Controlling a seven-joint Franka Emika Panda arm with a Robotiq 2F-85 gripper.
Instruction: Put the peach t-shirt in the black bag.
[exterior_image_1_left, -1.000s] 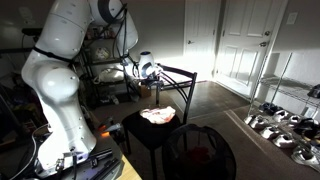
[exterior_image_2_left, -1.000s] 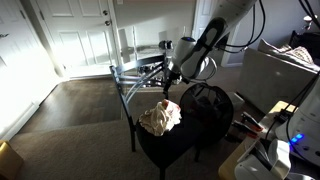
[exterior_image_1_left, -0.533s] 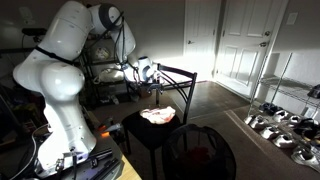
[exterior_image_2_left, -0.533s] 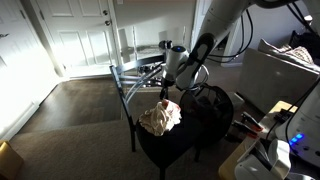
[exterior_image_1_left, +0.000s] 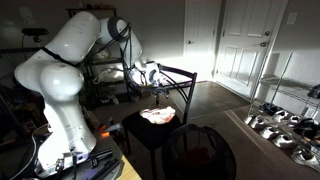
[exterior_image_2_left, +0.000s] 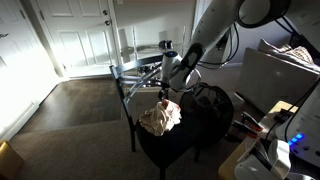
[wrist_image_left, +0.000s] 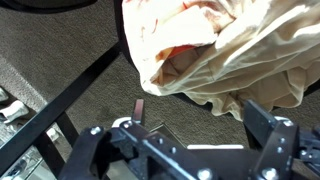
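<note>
The peach t-shirt (exterior_image_1_left: 158, 116) lies crumpled on a black chair (exterior_image_1_left: 140, 135); it also shows in the other exterior view (exterior_image_2_left: 160, 118) and fills the top of the wrist view (wrist_image_left: 220, 45). The black bag (exterior_image_1_left: 200, 150) stands open next to the chair, and it shows in an exterior view (exterior_image_2_left: 210, 105) too. My gripper (exterior_image_1_left: 155, 93) hangs just above the shirt, as an exterior view (exterior_image_2_left: 165, 95) also shows. In the wrist view the gripper (wrist_image_left: 185, 135) is open and empty, with the shirt beyond its fingertips.
The chair's black metal-frame back (exterior_image_1_left: 175, 75) stands behind the seat and shows in an exterior view (exterior_image_2_left: 140, 75). A wire rack with shoes (exterior_image_1_left: 285, 125) is at the side. White doors (exterior_image_2_left: 80, 40) and a white box (exterior_image_2_left: 280, 75) border the space.
The arm has bent and my gripper has come down a little toward the peach t-shirt. The shirt and bag have not moved.
</note>
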